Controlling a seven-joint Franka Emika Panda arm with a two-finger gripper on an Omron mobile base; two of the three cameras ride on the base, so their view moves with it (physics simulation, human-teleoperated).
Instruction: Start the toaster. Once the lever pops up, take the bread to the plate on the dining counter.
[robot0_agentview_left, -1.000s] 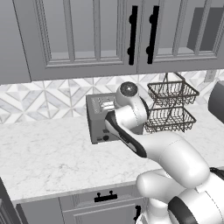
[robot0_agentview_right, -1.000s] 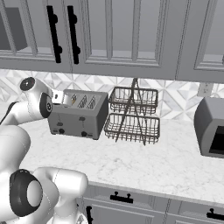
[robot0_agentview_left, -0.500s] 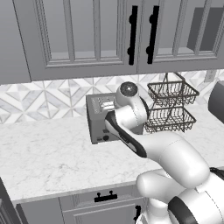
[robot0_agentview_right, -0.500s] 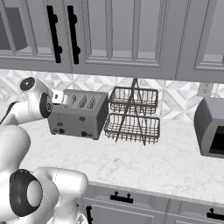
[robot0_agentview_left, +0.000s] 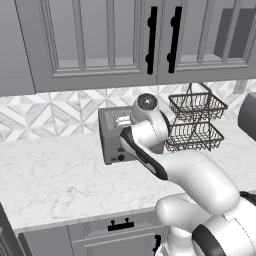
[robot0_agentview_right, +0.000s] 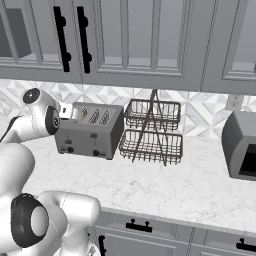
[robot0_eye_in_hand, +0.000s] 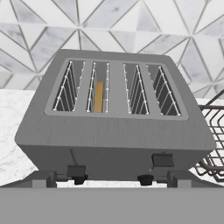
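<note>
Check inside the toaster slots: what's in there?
Hand view: the toaster has one bread slice edge-on in its second slot from left; the other three show only wire guides. The bread's lower part is hidden.

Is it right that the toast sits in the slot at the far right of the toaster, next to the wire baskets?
Not quite. The hand view shows the bread in the second slot from the left of the toaster, on the side away from the wire baskets. The far-right slot has no slice in it.
</note>
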